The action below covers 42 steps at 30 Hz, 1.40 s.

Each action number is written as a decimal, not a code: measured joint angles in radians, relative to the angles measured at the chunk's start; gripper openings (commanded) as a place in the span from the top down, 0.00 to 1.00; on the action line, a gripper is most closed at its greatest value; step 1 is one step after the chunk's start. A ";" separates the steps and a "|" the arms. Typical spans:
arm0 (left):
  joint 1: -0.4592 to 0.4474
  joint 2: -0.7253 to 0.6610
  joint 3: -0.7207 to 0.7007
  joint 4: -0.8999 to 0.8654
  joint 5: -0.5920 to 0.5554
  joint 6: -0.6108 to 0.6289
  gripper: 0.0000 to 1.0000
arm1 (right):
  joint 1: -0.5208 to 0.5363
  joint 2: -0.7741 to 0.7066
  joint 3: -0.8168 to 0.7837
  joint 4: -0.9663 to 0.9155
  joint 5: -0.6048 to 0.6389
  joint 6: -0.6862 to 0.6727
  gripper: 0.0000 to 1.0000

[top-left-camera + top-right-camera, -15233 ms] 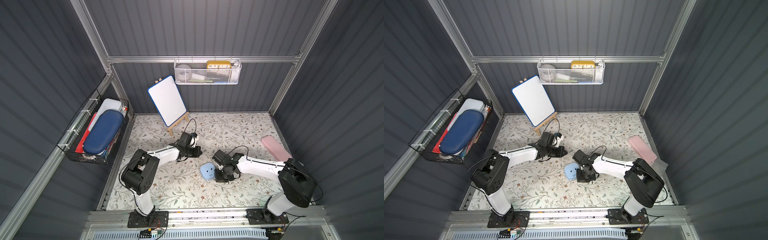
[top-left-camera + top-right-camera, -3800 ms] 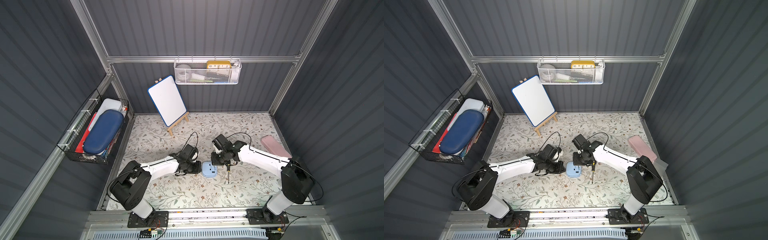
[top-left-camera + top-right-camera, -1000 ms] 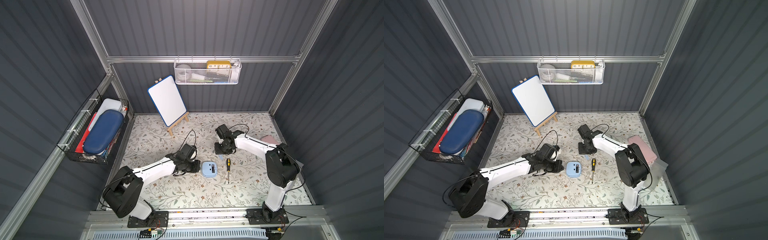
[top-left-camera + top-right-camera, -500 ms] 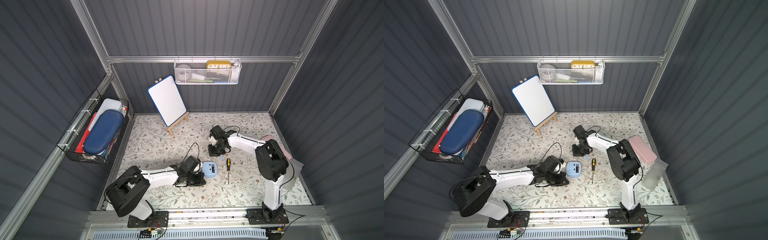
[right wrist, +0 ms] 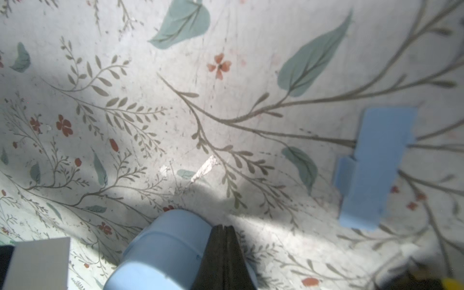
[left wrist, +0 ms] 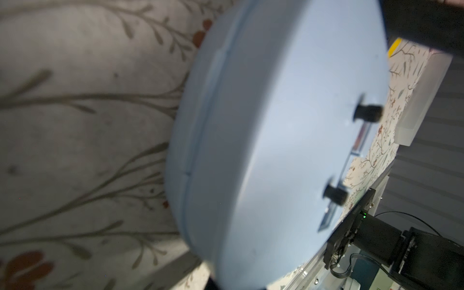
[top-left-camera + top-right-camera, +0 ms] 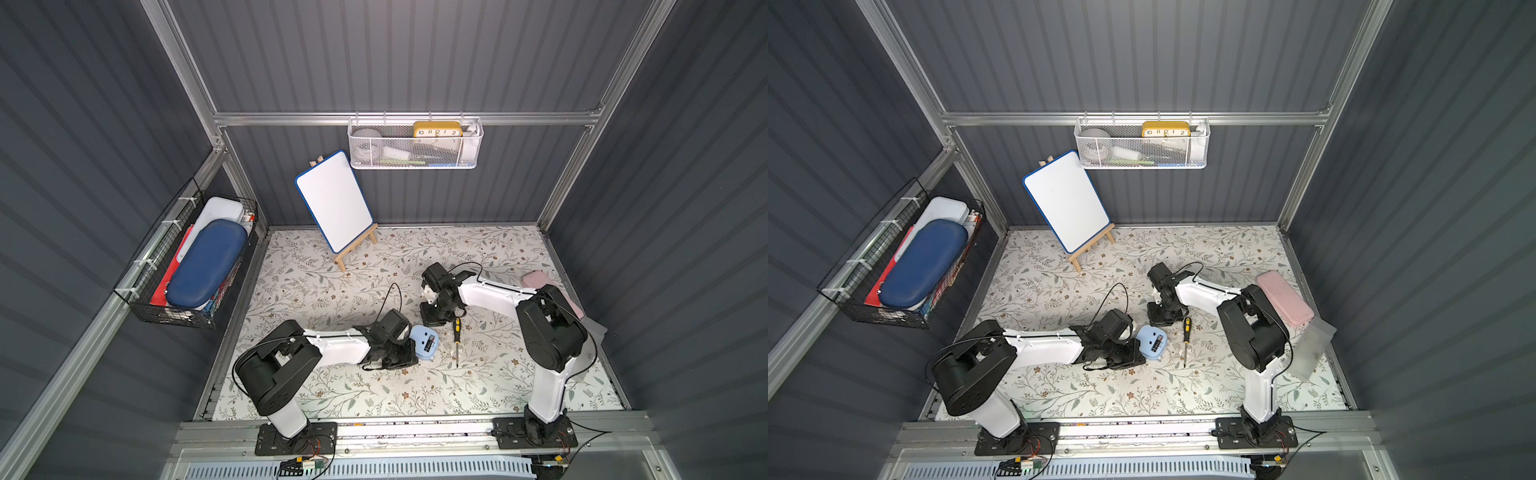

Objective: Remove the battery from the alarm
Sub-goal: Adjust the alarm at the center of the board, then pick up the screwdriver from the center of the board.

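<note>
1 alarm, back up on my table, middle front. 1 battery, seated in the alarm's open back compartment. Left claw: I read fingers together, just beside the alarm. Right claw: fingers together, holding nothing, near the alarm's far edge. 1 screwdriver beside the alarm. 1 blue cover, loose on the table.

A yellow-handled screwdriver lay on the floral tabletop. A whiteboard stood on its easel at the rear. A white mesh basket on the back rail held a yellow clock. A pink box sat beside a side wall.
</note>
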 measured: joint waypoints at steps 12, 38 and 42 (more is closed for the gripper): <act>0.036 -0.002 0.072 -0.151 -0.105 0.024 1.00 | 0.040 -0.066 -0.117 -0.027 0.124 0.054 1.00; 0.174 -0.098 0.121 -0.183 -0.217 0.165 0.86 | -0.065 -0.279 -0.212 -0.089 0.265 0.082 0.40; 0.185 -0.103 0.122 -0.192 -0.217 0.182 0.83 | -0.087 -0.187 -0.180 -0.087 0.267 0.057 0.38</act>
